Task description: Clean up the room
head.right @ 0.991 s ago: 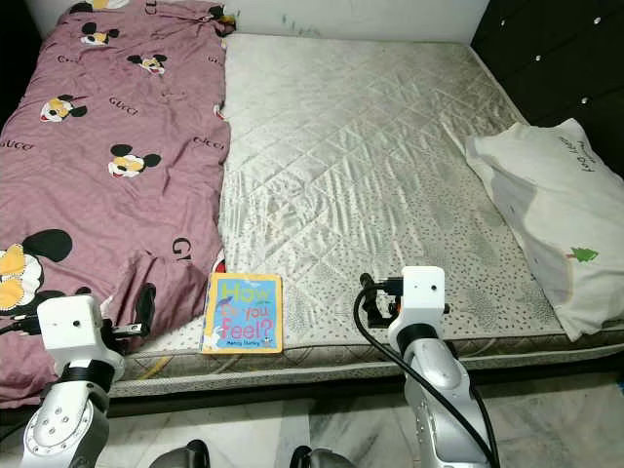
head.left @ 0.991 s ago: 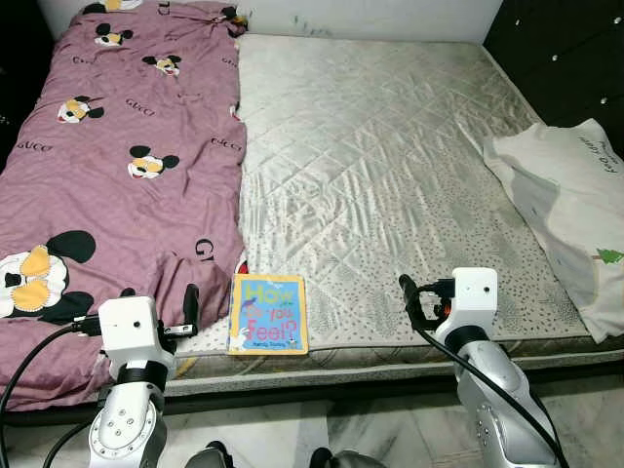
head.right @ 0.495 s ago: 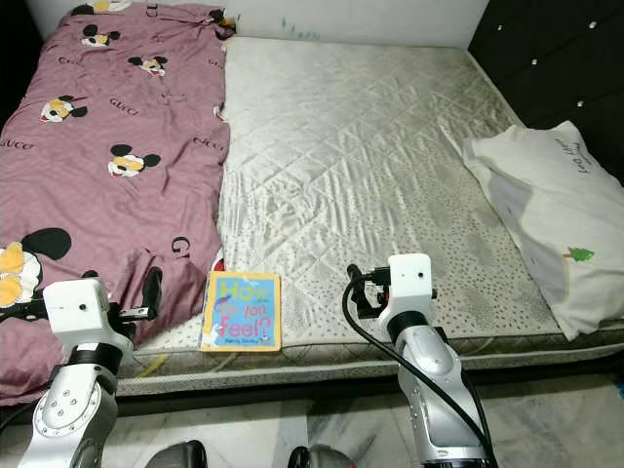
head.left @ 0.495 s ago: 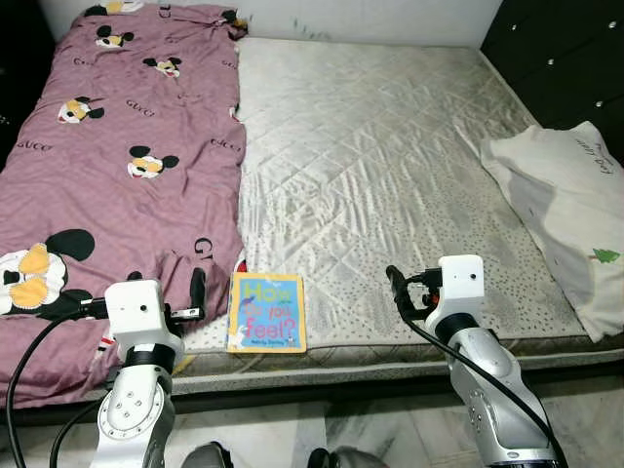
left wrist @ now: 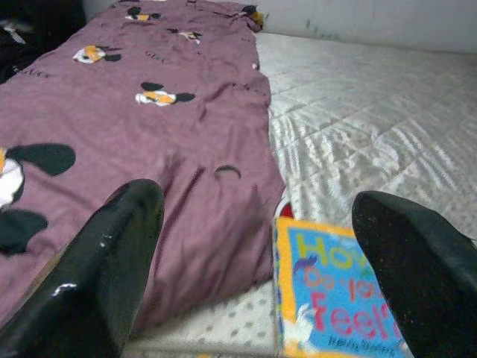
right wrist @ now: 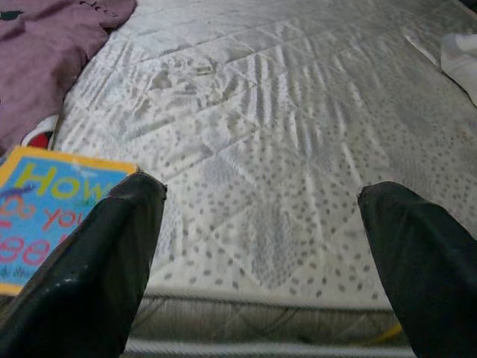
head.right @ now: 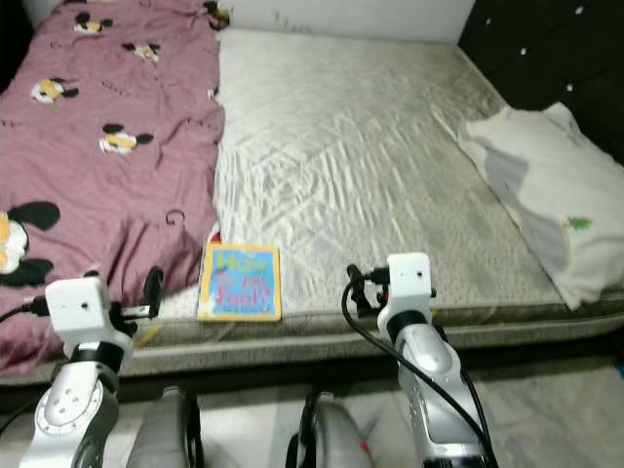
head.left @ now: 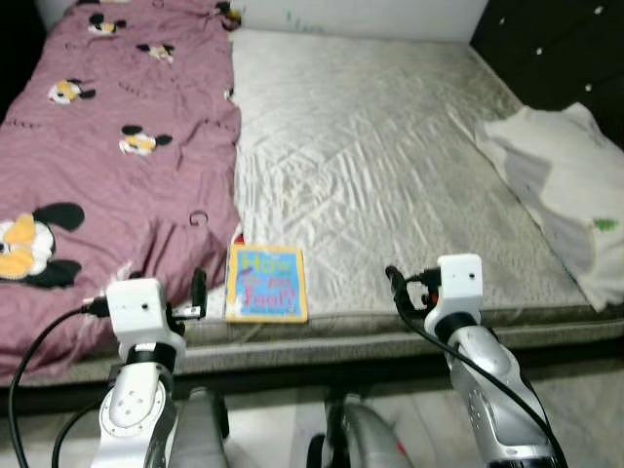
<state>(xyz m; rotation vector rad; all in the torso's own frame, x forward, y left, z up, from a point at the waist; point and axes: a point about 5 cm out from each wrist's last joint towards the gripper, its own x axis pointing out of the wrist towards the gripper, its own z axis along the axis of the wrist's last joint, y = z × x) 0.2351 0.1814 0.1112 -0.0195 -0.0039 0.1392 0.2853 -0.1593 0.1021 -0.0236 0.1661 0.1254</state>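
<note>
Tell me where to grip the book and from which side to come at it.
Grip the book by its near edge, coming in from the foot of the mattress. It lies flat with that edge close to the mattress edge, so one finger could probably slide under there; its far end sits near the purple blanket. The left gripper is closest, with open jaws just left of the book.

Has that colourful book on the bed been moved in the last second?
No. The book lies at the mattress's front edge, beside the purple sheet's corner, as before; the camera itself shifted.
</note>
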